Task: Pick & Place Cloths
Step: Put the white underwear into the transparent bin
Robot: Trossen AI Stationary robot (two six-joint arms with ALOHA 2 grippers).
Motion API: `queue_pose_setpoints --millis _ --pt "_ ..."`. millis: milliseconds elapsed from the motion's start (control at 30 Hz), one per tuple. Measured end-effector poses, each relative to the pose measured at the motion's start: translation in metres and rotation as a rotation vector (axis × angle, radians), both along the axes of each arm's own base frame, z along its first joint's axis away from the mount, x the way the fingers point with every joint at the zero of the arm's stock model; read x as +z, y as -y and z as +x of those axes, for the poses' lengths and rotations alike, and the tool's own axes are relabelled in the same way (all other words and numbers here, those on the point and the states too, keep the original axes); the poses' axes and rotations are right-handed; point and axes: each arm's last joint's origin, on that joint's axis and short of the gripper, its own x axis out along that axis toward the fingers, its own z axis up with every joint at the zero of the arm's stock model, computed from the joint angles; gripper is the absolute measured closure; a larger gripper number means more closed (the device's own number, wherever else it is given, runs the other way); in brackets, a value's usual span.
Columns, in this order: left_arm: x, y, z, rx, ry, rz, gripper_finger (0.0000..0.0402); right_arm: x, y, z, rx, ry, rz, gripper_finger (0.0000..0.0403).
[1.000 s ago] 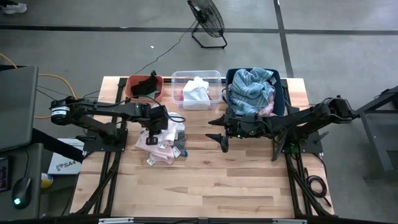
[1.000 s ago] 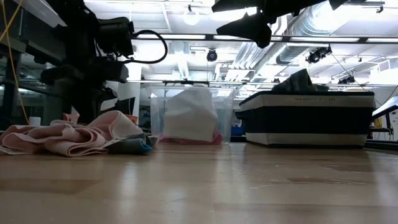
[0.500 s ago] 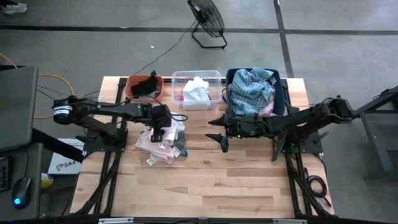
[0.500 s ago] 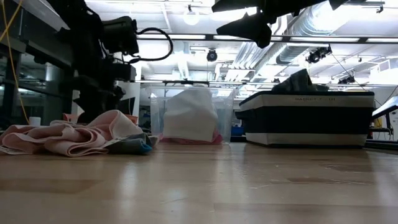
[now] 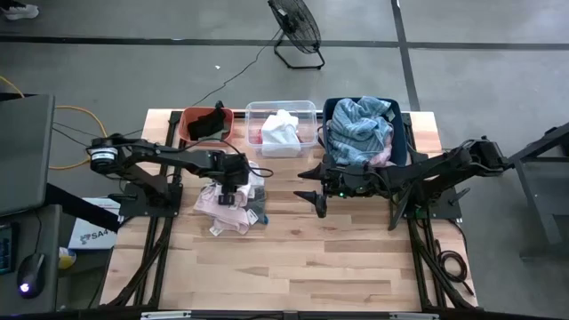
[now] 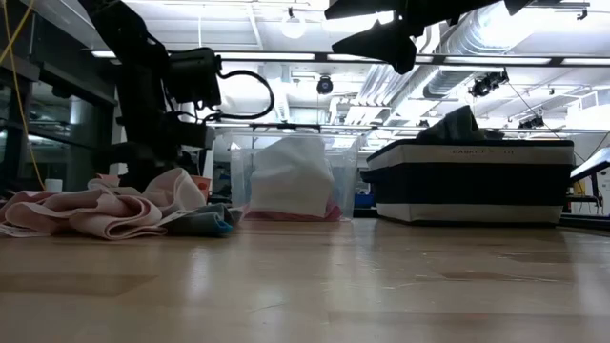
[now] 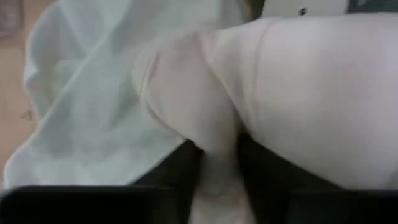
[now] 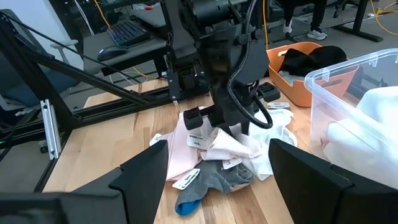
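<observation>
A laptop (image 5: 22,151) sits at the far left beside the wooden table (image 5: 293,258). The left gripper (image 5: 233,188) is down on the cloth pile (image 5: 233,206) left of centre, fingers (image 7: 183,165) pinching a pale pink fold (image 7: 211,130). Along the top edge stand an orange bin (image 5: 206,124), clear bin (image 5: 282,127) and blue bin (image 5: 366,129), all holding cloths. The right gripper (image 5: 313,193) hovers mid-table, jaws apart, empty. A fan (image 5: 296,28) stands on the grey floor above.

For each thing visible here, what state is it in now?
Left tool: down in the cloth pile, closed on a pale pink fabric fold.
Right tool: open, hovering, empty.
Orange plastic bin: holds a black cloth.
Clear plastic bin: holds a white cloth.
Dark blue plastic bin: heaped with blue-striped cloth.
</observation>
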Motion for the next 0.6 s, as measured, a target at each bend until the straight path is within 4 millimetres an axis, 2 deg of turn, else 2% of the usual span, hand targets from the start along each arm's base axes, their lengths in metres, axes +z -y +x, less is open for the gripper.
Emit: queue_pose_setpoints --millis 67,100,300,600 --pt "0.003 0.001 -0.002 -0.004 0.008 -0.007 0.0364 0.0 0.0 0.0 0.0 0.0 0.0 0.0133" --pt "0.005 0.001 -0.003 -0.004 0.013 -0.007 0.0379 0.0 0.0 0.0 0.0 0.0 0.0 0.0133" --pt "0.026 0.004 -0.008 -0.005 0.051 0.005 0.0393 0.0 0.0 0.0 -0.004 -0.002 0.015 0.0133" --pt "0.099 0.017 -0.023 -0.029 0.189 0.047 0.0394 0.0 0.0 0.0 -0.004 -0.002 0.016 0.0133"
